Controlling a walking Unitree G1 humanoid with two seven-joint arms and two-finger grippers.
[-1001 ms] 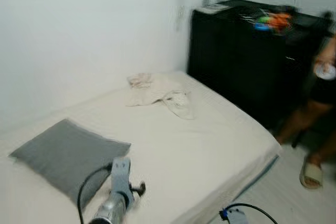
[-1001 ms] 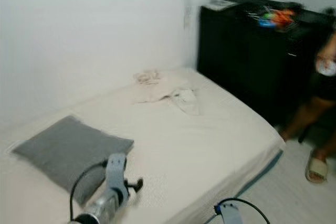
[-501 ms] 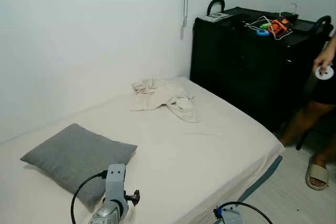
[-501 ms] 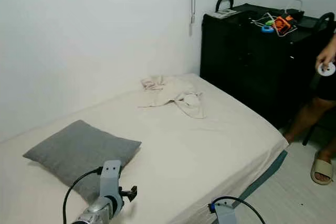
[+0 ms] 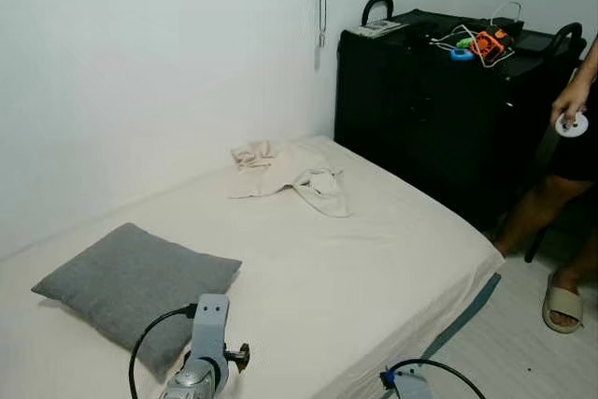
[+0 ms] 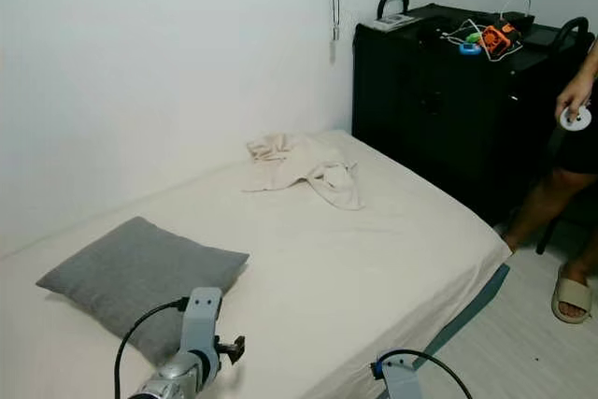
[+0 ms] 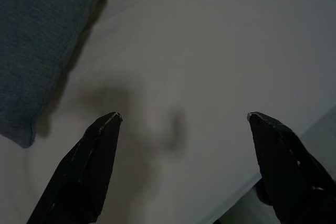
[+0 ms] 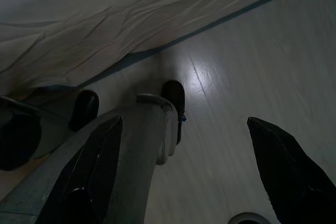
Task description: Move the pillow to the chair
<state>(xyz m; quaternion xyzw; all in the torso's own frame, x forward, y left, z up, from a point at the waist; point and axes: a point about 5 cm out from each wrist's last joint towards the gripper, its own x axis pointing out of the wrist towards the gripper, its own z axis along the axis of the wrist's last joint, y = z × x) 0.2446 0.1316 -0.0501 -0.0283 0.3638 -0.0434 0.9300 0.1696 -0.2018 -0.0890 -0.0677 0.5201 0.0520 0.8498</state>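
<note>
Grey pillow [image 5: 131, 282] lies lower left on the bed [image 5: 374, 249].
Left gripper [image 7: 184, 121] hovers beside it, fingers spread apart; right gripper [image 8: 184, 129] hangs over floor [image 8: 252, 77], fingers apart.

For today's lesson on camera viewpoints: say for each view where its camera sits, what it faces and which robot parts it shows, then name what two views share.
Left and right eye views: head, looking down at the bed; left arm shows.
Left wrist view: on the wrist above the bed; open left gripper, pillow corner.
Right wrist view: faces the floor; open right gripper, robot's leg.
Shared: eye and left wrist views both show the grey pillow.
</note>
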